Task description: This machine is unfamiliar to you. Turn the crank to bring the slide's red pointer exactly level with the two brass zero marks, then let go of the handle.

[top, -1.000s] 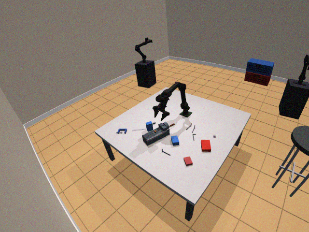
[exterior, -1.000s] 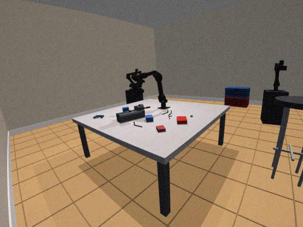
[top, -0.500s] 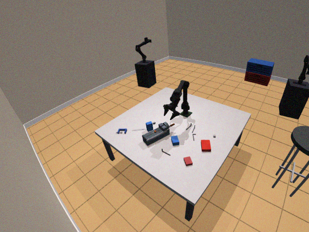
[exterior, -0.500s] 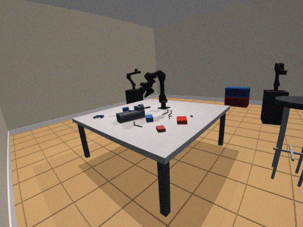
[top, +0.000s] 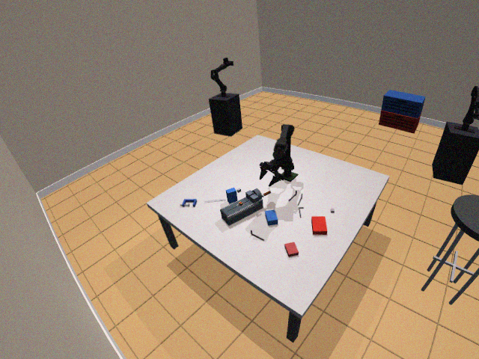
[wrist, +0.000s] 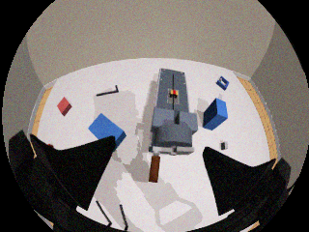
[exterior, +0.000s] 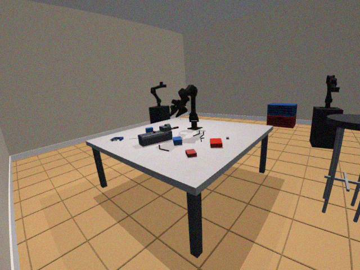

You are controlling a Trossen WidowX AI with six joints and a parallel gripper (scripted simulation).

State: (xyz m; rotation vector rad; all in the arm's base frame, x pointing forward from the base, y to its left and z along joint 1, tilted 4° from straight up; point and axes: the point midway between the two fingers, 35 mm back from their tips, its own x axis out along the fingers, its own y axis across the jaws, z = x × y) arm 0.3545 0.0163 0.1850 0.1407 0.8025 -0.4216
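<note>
The machine (top: pixel 241 209) (exterior: pixel 154 136) (wrist: pixel 173 112) is a long dark grey block on the white table (top: pixel 340 181) (exterior: pixel 232 151). A slide (top: pixel 254 194) (wrist: pixel 173 130) sits near the middle of its top. Its red pointer (top: pixel 240 202) (wrist: pixel 173 93) shows as a small orange-red spot on top. The crank handle (top: pixel 267 193) (exterior: pixel 175 127) (wrist: pixel 154 169), brown-red, sticks out of the end nearest the arm. My gripper (top: pixel 269 176) (exterior: pixel 176 108) (wrist: pixel 161 147) is open and empty. It hangs in the air above and behind the handle, apart from it. I cannot make out the brass marks.
Blue blocks (top: pixel 231 194) (top: pixel 271 217) (wrist: pixel 215 114) (wrist: pixel 106 130) lie on either side of the machine. Red blocks (top: pixel 318 224) (top: pixel 290 248), hex keys (top: pixel 256 235) (top: pixel 300 199) and a blue clamp (top: pixel 188 202) lie about. A stool (top: pixel 465 216) and pedestals (top: pixel 225 113) stand off the table.
</note>
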